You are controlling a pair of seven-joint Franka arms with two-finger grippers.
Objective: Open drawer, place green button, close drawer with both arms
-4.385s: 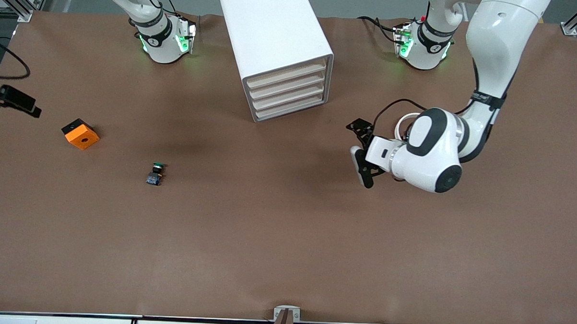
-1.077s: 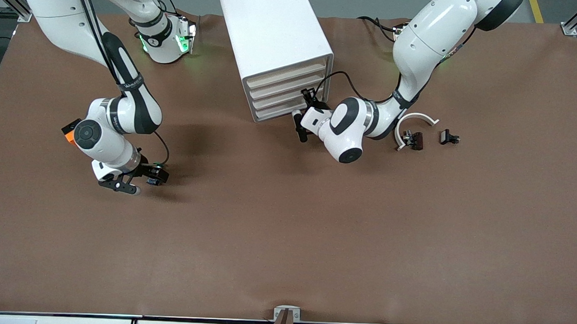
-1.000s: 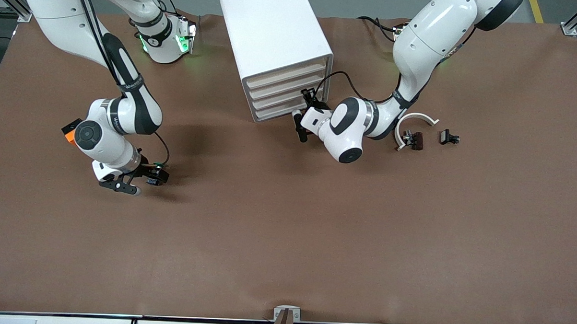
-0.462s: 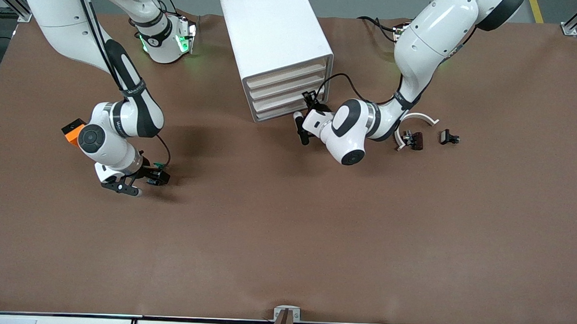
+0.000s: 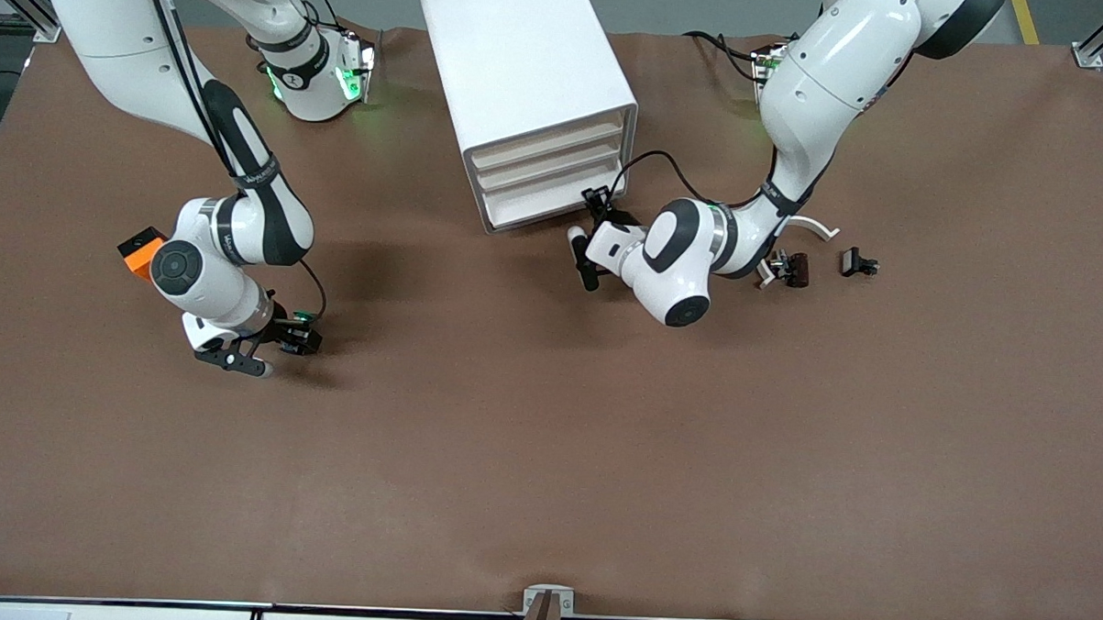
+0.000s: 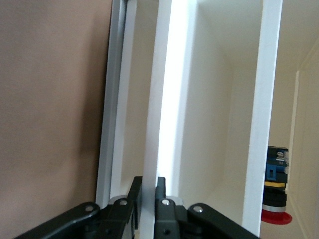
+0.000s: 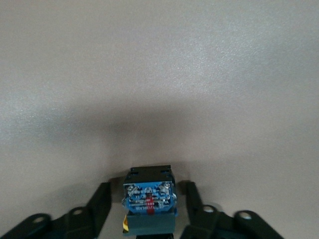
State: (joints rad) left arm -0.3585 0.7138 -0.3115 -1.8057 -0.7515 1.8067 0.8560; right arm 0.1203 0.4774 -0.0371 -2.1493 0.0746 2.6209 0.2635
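The button (image 5: 301,320) lies on the brown table toward the right arm's end. Its blue base (image 7: 149,199) faces the right wrist camera. My right gripper (image 5: 286,337) is low over it and open, one finger on each side with a slim gap. In the middle of the table, far from the front camera, stands the white cabinet (image 5: 523,61). Its bottom drawer (image 5: 529,208) is pulled out a little. My left gripper (image 5: 575,241) is shut on that drawer's thin white front panel (image 6: 152,129).
An orange block (image 5: 139,251) sits beside the right arm's wrist. A white curved ring (image 5: 816,229) with a dark brown part (image 5: 796,268) and a small dark part (image 5: 858,262) lie toward the left arm's end. A red-capped part (image 6: 274,191) sits inside the cabinet.
The left gripper has drawn back from the cabinet toward the front camera, and the bottom drawer has slid out with it. The right gripper's fingers have narrowed around the button.
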